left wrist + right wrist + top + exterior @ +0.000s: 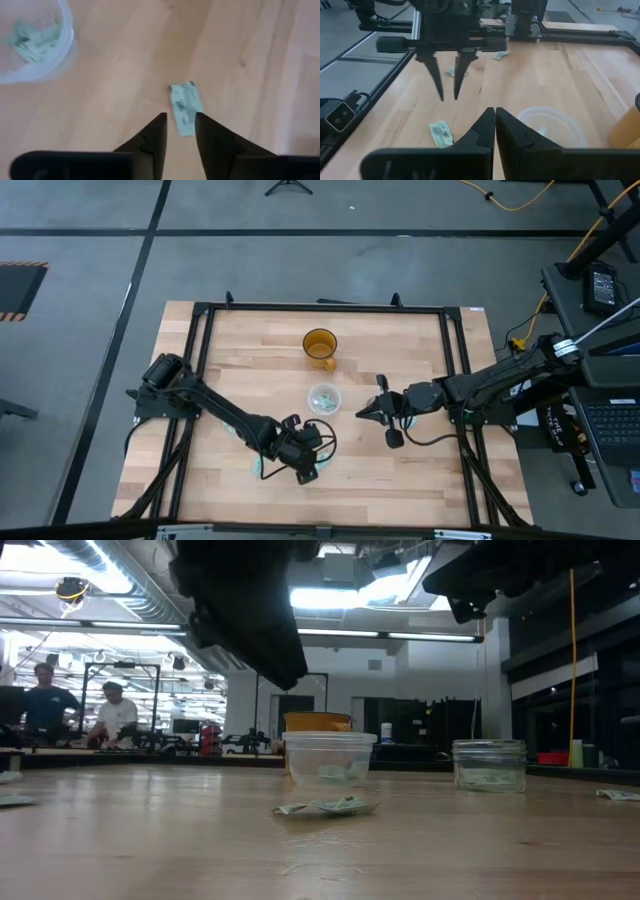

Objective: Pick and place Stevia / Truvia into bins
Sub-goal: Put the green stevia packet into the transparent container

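Observation:
A pale green packet (185,107) lies flat on the wood, also seen in the right wrist view (440,134) and the low view (325,807). My left gripper (181,120) hangs above it, open, fingers pointing down and clear of the table (448,97). The clear plastic cup (323,398) stands mid-table with several packets inside (32,40). A second small see-through container (488,765) with packets inside stands right of it in the low view. My right gripper (495,111) is shut and empty, level beside the clear cup (552,125).
An amber cup (320,345) stands behind the clear cup. Loose packets lie near the left arm (500,55) (451,71) and at the table's sides (10,800) (615,795). A black frame (200,315) edges the table. People stand in the room behind (110,715).

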You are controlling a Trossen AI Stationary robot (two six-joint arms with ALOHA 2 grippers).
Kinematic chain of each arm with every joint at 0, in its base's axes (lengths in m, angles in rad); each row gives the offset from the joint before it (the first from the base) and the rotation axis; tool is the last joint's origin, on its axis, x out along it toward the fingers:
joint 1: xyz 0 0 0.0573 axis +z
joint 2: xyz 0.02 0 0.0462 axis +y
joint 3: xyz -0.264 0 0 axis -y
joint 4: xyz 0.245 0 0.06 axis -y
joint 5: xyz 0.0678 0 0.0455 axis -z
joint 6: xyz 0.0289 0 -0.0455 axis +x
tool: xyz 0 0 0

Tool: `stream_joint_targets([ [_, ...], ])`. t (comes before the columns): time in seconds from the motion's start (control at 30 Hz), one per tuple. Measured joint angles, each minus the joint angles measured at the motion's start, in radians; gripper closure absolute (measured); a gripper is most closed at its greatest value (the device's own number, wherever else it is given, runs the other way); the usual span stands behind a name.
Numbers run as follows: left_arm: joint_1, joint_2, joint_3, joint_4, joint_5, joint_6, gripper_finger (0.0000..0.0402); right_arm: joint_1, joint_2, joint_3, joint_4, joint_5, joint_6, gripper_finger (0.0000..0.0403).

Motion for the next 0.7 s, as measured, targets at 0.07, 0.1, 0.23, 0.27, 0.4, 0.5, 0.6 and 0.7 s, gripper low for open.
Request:
stream_joint_targets([
  [0.07, -0.011, 0.000, 0.000, 0.010, 0.000, -0.017, 0.0291, 0.000, 0.000, 0.000, 0.000, 0.000, 0.004, 0.0384],
  [0.1, -0.017, 0.000, 0.000, 0.018, 0.000, -0.023, 0.0284, 0.000, 0.000, 0.000, 0.000, 0.000, 0.005, 0.0384],
  [0.23, -0.031, 0.000, 0.000, 0.044, -0.025, -0.037, 0.0261, 0.000, 0.000, 0.000, 0.000, 0.000, 0.006, 0.0384],
  [0.27, -0.035, 0.000, 0.000, 0.046, -0.033, -0.037, 0.0256, 0.000, 0.000, 0.000, 0.000, 0.000, 0.006, 0.0384],
  [0.4, -0.037, 0.009, -0.001, 0.053, -0.072, -0.038, 0.0241, 0.000, 0.000, 0.000, 0.000, 0.000, 0.006, 0.0384],
  [0.5, -0.036, 0.041, -0.001, 0.061, -0.079, -0.049, 0.0236, 0.000, 0.000, 0.000, 0.000, 0.000, 0.007, 0.0384],
  [0.6, -0.029, 0.086, -0.001, 0.077, -0.051, -0.092, 0.0236, 0.000, 0.000, 0.000, 0.000, 0.000, 0.006, 0.0384],
  [0.7, -0.013, 0.130, -0.002, 0.083, 0.009, -0.114, 0.0236, 0.000, 0.000, 0.000, 0.001, 0.000, 0.007, 0.0384],
])
